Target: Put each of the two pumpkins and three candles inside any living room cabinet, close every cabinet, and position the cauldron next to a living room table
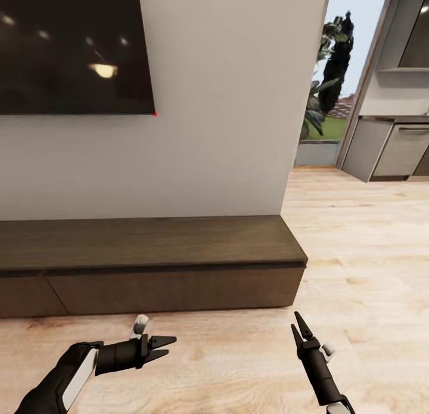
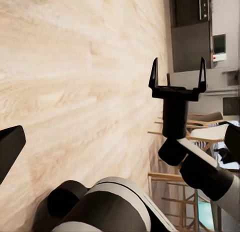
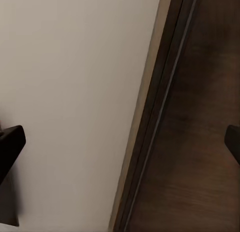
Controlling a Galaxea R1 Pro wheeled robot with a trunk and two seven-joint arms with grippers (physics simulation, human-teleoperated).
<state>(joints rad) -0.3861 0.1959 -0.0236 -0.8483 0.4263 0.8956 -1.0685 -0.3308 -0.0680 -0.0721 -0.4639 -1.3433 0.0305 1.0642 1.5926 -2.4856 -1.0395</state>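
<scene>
The cabinet (image 1: 149,265) runs long and low along the foot of the white wall (image 1: 226,104), below the dark screen (image 1: 71,44), its long axis lying crosswise to the robot, and its flat fronts appear shut and flush. Both arms hang over the wood floor (image 1: 357,235) on the near side of the cabinet, clear of it. The right gripper (image 1: 300,330) points toward the cabinet's right end, near the front there, its jaws parted and empty. The left gripper (image 1: 168,348) lies sideways, parallel to the cabinet front, jaws also spread with nothing between them. In my judgement the right arm is better aligned for opening a front. No pumpkins, candles or cauldron appear here.
</scene>
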